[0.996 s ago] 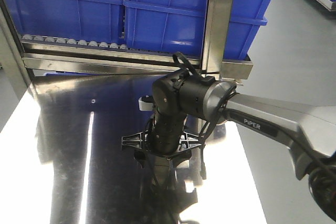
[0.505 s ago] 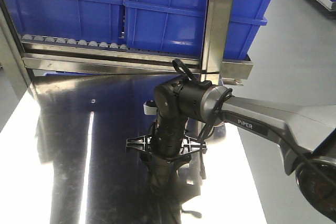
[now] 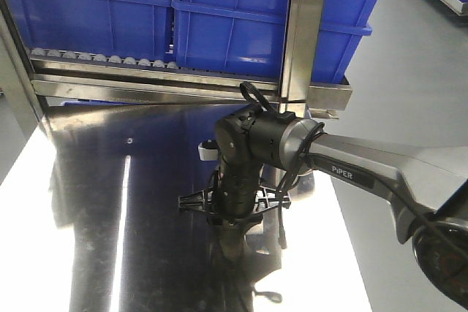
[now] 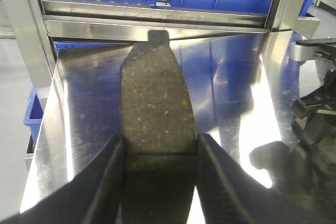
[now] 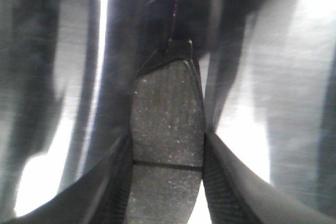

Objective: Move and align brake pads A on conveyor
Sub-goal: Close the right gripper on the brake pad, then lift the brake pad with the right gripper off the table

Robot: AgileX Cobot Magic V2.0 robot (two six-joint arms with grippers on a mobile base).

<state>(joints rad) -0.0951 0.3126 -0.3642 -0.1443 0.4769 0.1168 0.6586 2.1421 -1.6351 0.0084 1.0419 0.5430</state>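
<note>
My right arm [image 3: 365,169] reaches in from the right side, with its wrist [image 3: 252,144] bent so that the right gripper [image 3: 230,231] points straight down. I see its fingers [image 5: 118,171] clamped on the sides of a brake pad [image 5: 168,108]. My left gripper [image 4: 160,145] sits roughly level and points forward, its fingers [image 4: 107,182] closed on either side of another brake pad [image 4: 155,87].

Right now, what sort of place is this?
Probably a factory parts workstation: blue plastic bins on a steel roller rack, a mirror-like steel tabletop, a brake pad in the left gripper, a second pad in the right gripper.
</note>
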